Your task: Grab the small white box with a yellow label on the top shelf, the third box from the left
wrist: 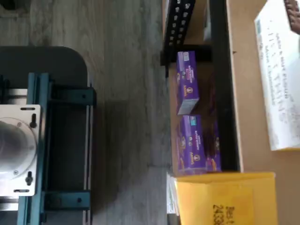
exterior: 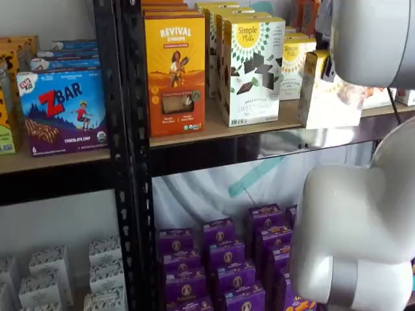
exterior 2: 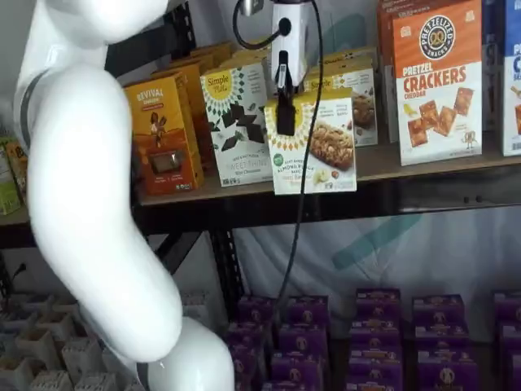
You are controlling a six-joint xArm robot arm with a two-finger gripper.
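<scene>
The small white box (exterior 2: 319, 145) with a yellow sunburst and a brown snack picture is held by my gripper, out past the front edge of the top shelf (exterior 2: 423, 167). In a shelf view (exterior: 334, 97) it shows its yellow side edge, right of the taller Simple Mills box (exterior: 251, 68). My gripper (exterior 2: 286, 122) hangs from the top edge with a cable beside it. Its black finger (exterior 2: 285, 110) shows in front of the box's upper left corner. Only one finger shows, side-on, but the gripper holds the box. The small box shows its yellow top at the bottom of the wrist view.
An orange Revival box (exterior 2: 163, 134) stands left of the Simple Mills box (exterior 2: 236, 122), and a pretzel crackers box (exterior 2: 438, 81) at the right. Purple boxes (exterior 2: 374, 342) fill the lower shelf. The white arm (exterior 2: 89, 204) fills the left. The wrist view shows a dark mount (wrist: 51, 136) and purple boxes (wrist: 187, 84).
</scene>
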